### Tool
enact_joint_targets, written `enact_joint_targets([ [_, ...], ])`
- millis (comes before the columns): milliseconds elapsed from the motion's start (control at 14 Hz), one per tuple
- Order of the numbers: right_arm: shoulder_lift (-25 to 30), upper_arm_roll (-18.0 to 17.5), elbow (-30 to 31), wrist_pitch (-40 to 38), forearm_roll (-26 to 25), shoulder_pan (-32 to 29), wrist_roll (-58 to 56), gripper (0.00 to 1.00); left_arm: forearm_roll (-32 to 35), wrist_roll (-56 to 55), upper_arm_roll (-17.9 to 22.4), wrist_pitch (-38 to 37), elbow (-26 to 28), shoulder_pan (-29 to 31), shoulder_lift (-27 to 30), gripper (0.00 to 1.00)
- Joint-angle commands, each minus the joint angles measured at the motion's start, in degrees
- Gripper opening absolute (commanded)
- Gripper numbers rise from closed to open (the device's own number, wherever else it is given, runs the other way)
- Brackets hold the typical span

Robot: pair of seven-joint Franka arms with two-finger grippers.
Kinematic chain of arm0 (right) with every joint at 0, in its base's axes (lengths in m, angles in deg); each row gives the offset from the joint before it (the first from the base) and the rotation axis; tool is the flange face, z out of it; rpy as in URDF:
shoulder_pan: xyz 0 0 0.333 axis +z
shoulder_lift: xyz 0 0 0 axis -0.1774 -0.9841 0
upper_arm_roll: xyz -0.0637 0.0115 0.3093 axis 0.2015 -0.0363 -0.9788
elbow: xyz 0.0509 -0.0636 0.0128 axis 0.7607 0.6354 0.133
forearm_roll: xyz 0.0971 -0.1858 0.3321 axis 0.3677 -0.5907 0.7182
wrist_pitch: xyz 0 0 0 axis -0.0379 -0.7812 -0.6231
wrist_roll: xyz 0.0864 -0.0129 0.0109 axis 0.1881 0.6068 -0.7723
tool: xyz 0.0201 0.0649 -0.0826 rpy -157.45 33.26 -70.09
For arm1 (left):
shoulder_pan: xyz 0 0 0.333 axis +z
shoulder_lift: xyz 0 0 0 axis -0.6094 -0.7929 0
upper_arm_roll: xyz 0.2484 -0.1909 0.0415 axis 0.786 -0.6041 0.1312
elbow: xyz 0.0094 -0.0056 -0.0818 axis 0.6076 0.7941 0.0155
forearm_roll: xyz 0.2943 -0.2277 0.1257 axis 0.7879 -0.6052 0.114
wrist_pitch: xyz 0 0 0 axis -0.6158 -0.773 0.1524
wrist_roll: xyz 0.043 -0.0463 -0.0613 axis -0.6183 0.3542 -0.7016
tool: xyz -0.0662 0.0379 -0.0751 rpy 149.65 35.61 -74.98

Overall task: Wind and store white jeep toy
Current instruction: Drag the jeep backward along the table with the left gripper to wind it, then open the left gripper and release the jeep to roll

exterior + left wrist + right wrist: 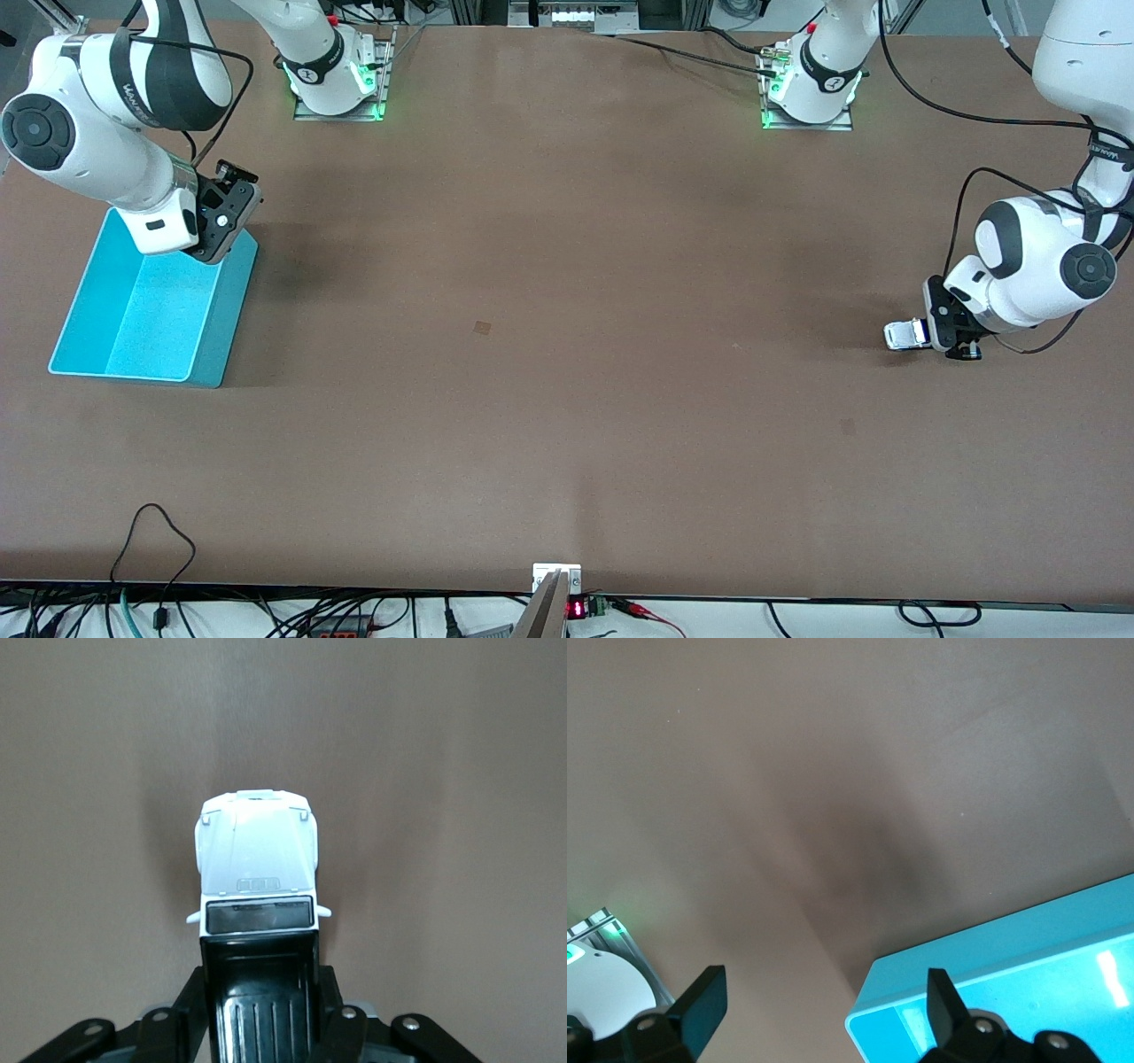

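Left gripper (950, 335) clamps the jeep (257, 870) by its rear between the fingers for winding; right gripper (824, 1001), fingers apart, waits over the bin (142, 310).

The left pincer (946, 341) is low at the left arm's end of the counter, fingers clamped on the jeep (905, 335). The right pincer (215, 252) waits, fingers spread wide.

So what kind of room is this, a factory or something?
More likely a robotics lab. Two arms are bolted to a brown table, cables trail along its edges, and the only props are a toy jeep in the left gripper and a bin.
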Motion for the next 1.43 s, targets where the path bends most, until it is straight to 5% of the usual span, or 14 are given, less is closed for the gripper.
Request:
enact_joint_targets([
  [0,-0.62,-0.12,-1.03,-0.28,-0.46,-0.40,-1.19,1.00,1.79,3.76,-0.31,1.75,-3.59,2.40,-6.39,0.16],
  [500,-0.70,-0.12,-1.03,-0.28,-0.46,-0.40,-1.19,1.00,1.79,6.58,-0.49,1.67,-4.12,4.42,-6.75,0.21],
  [571,-0.70,-0.12,-1.03,-0.28,-0.46,-0.40,-1.19,1.00,1.70,6.58,-0.84,1.40,-4.12,4.42,-6.31,0.30],
  [714,-0.96,-0.12,-1.03,-0.28,-0.46,-0.40,-1.19,1.00,1.35,6.58,-4.51,-1.82,-4.21,5.99,-3.26,1.00],
  [929,-0.97,-0.12,-1.03,-0.28,-0.46,-0.58,-1.19,1.00,1.35,6.49,-8.21,-10.18,-4.91,6.18,2.81,1.00],
  [1357,-0.97,-0.12,-1.03,-0.28,-0.46,-0.75,-1.19,1.00,0.91,6.49,-13.57,-14.95,-4.83,6.09,8.10,1.00],
])
